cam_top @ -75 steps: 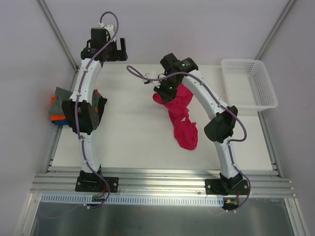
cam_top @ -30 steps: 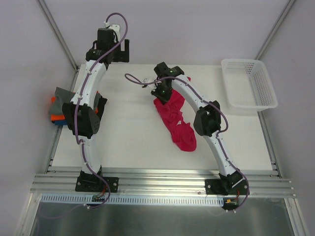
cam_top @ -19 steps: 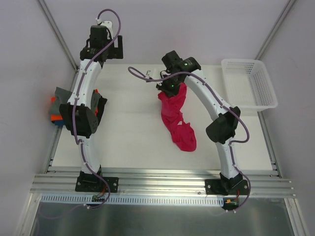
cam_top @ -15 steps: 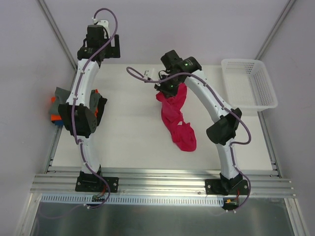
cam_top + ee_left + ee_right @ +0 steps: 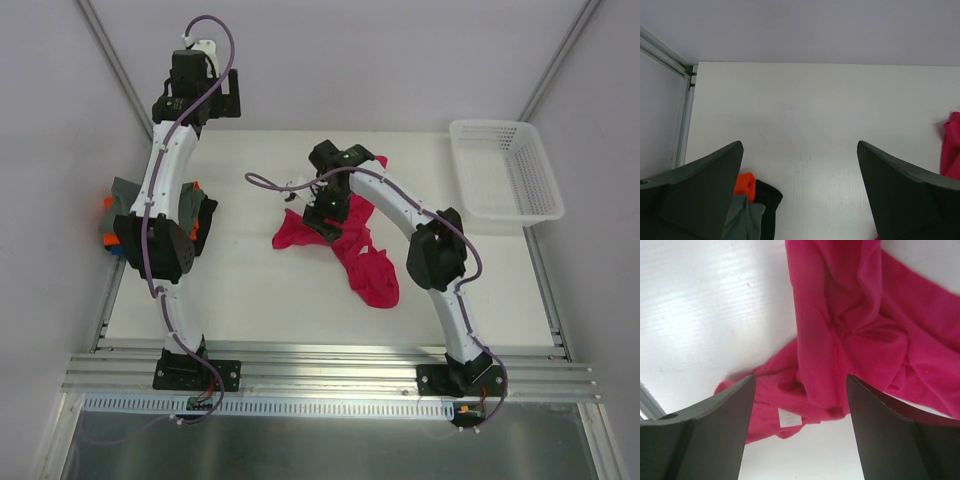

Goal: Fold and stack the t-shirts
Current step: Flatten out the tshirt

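A robotics lab cell: plain pale walls (image 5: 400, 60) enclose a white table (image 5: 250, 290), and an aluminium rail (image 5: 330, 365) at its near edge carries two bolted arms (image 5: 165, 180).

1 t-shirt (image 5: 375, 275) crumpled at centre of table (image 5: 250, 290), folded t-shirts (image 5: 122, 194) stacked at left edge, basket (image 5: 500, 168) at far-right corner

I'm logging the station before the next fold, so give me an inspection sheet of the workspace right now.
Surface: white table, faint scuffs.
Job's things: red t-shirt crumpled mid-table, unfolded; folded stack at the left edge, grey on top, partly under the left arm.
Clutter: white basket at the far right corner.
End effectors: left end effector open, holding nothing; right end effector open, above the red t-shirt.
Cables: purple cable loops beside the red t-shirt.
Surroundings: pale walls; metal rail along the near edge.
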`<state>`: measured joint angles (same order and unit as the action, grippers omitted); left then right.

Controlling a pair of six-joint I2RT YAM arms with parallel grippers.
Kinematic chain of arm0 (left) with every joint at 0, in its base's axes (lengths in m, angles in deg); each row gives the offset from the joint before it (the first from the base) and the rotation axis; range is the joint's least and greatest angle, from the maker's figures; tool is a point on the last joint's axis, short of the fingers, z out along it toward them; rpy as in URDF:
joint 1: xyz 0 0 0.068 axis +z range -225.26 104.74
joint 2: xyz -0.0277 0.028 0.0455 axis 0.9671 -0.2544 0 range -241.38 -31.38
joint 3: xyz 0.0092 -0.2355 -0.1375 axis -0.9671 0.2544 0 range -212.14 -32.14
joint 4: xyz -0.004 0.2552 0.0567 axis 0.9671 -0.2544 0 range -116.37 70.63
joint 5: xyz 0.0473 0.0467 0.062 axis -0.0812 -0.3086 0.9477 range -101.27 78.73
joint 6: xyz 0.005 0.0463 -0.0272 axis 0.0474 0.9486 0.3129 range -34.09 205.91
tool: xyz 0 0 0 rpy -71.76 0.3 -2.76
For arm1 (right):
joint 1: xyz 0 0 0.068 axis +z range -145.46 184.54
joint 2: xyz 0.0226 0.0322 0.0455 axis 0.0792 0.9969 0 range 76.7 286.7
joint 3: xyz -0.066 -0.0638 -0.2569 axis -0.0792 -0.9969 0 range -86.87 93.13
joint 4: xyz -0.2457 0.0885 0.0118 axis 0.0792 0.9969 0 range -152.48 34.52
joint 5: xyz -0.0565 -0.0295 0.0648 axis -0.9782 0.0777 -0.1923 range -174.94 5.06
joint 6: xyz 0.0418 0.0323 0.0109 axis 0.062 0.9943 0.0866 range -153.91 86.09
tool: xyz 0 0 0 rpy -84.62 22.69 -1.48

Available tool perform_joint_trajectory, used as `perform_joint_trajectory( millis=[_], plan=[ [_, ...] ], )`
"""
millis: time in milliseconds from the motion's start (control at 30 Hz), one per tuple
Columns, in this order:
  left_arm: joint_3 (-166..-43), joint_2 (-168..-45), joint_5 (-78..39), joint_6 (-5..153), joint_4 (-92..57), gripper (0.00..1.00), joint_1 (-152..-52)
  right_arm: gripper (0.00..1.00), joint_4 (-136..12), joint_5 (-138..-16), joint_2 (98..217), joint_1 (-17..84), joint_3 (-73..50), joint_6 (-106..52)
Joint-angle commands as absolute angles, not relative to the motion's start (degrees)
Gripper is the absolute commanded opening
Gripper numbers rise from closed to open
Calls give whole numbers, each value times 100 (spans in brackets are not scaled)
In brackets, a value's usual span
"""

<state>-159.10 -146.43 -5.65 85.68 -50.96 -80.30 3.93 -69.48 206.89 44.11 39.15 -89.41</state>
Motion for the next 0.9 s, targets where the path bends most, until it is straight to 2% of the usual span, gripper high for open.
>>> perform_joint_trajectory(
  millis=[0, 200, 367, 467, 867],
  plan=[
    [-15932, -14326, -424, 8609, -4899, 99, -7975, 76, -331, -7281, 19562, 4216, 3242, -9253],
    [-16055, -14379, -214, 8670, -4864, 99, -7975, 76, -2089, -7597, 19674, 4137, 2932, -8683],
    [-15696, -14204, -187, 8749, -4855, 99, -7948, 75, -2459, -7247, 21001, 3742, 4906, -7339],
    [-15441, -14081, -205, 8776, -4855, 99, -7913, 73, -2749, -6948, 21468, 3671, 5347, -6978],
    [-15404, -14230, -55, 8846, -4837, 99, -7878, 66, -2583, -5796, 21425, 3759, 4910, -5835]
  ],
)
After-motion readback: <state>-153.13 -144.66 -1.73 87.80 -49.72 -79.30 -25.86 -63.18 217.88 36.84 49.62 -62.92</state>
